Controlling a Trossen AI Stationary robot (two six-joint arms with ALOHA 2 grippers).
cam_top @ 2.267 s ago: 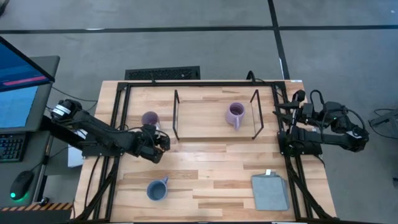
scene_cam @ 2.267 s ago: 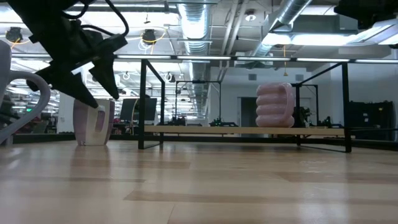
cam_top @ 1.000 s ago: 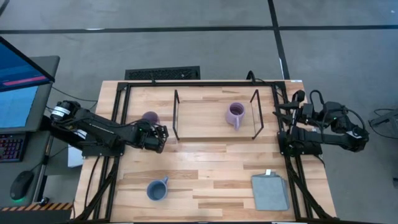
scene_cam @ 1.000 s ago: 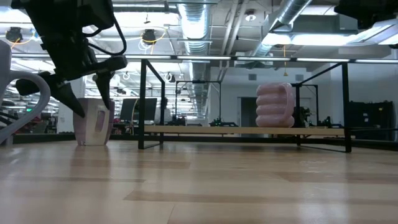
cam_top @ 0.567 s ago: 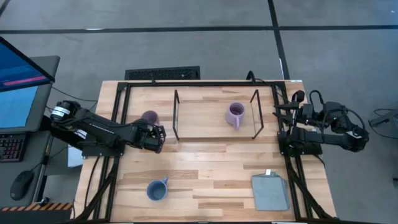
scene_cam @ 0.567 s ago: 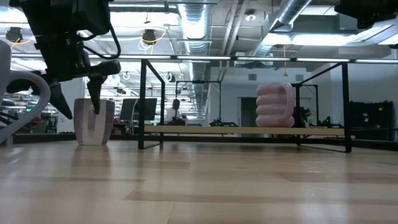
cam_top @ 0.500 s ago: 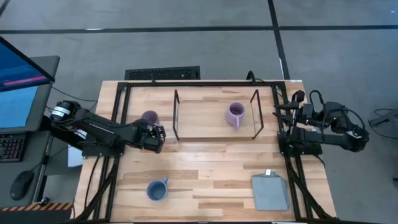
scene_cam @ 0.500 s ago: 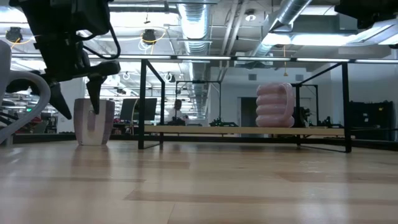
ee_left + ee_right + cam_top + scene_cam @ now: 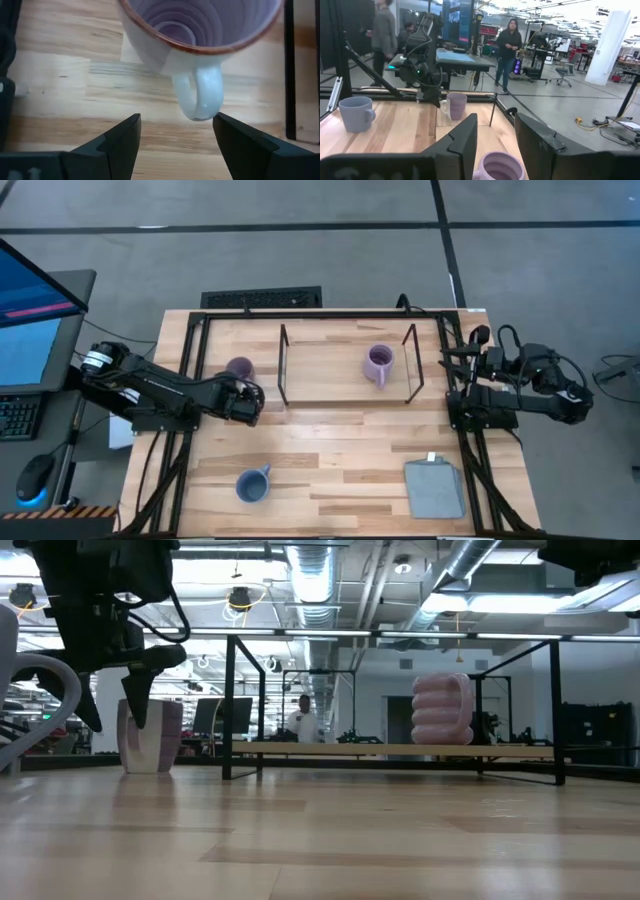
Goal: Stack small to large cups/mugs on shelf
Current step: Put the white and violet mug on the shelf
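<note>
A light purple mug (image 9: 240,368) stands on the table left of the shelf (image 9: 330,385). Its handle (image 9: 200,95) points toward my left gripper (image 9: 177,135). That gripper is open, with a finger on either side just short of the handle's end, touching nothing; it also shows in the high view (image 9: 254,393) and the low view (image 9: 110,705). A second purple mug (image 9: 379,363) stands on the shelf board. A blue mug (image 9: 251,484) stands near the table's front left. My right gripper (image 9: 495,145) is open and empty at the table's right edge (image 9: 452,362).
A grey folded cloth (image 9: 435,488) lies at the front right. The shelf's black wire frames (image 9: 283,365) rise close to the left gripper. A black frame rail (image 9: 195,370) runs along the table's left side. People stand in the room beyond.
My left gripper has gone a little toward the table's left edge and closer to the purple mug's handle, staying open. The mugs have not moved.
</note>
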